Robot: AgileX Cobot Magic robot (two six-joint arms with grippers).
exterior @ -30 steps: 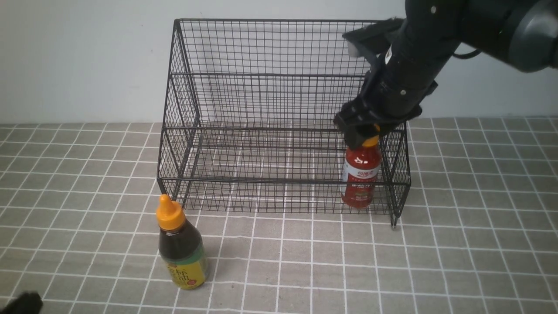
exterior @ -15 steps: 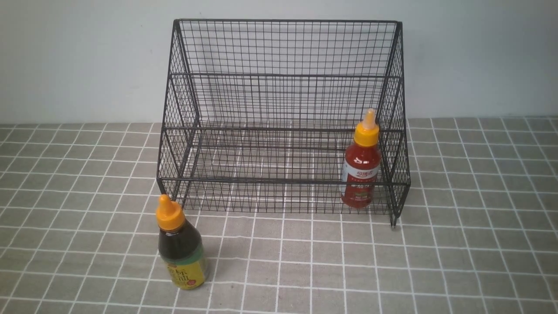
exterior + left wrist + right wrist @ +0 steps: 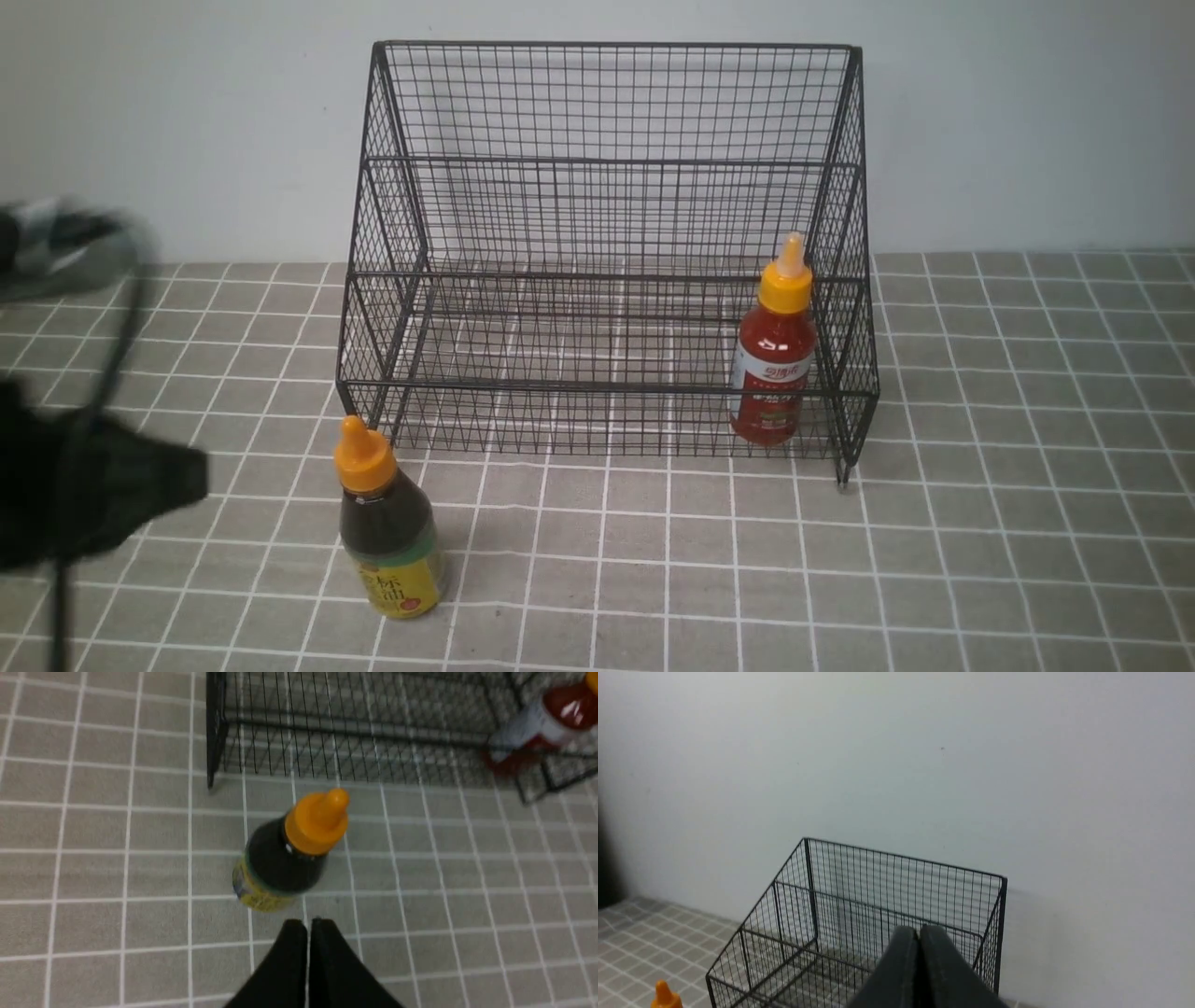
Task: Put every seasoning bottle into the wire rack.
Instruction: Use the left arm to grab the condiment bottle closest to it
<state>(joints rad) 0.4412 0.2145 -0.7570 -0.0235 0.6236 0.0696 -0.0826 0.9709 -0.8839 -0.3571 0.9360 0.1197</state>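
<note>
The black wire rack [image 3: 607,215] stands at the back of the tiled table. A red seasoning bottle [image 3: 773,359] with an orange cap stands upright inside the rack's lower right corner. The dark-brown seasoning bottle [image 3: 387,537] with a yellow-green label stands on the table in front of the rack's left corner. My left gripper [image 3: 308,924] is shut and empty, a short way from that bottle [image 3: 285,858]. It shows as a blurred dark shape [image 3: 112,495] at the front view's left edge. My right gripper [image 3: 919,931] is shut and empty, raised in front of the rack [image 3: 859,919].
The table is covered by a grey cloth with white grid lines [image 3: 980,541]. A pale wall [image 3: 187,121] rises right behind the rack. A cable of the left arm [image 3: 103,373] hangs at the far left.
My right gripper let go of the red bottle's cap, left the front view and shut. My left arm has swung into view at the left, toward the dark-brown bottle.
</note>
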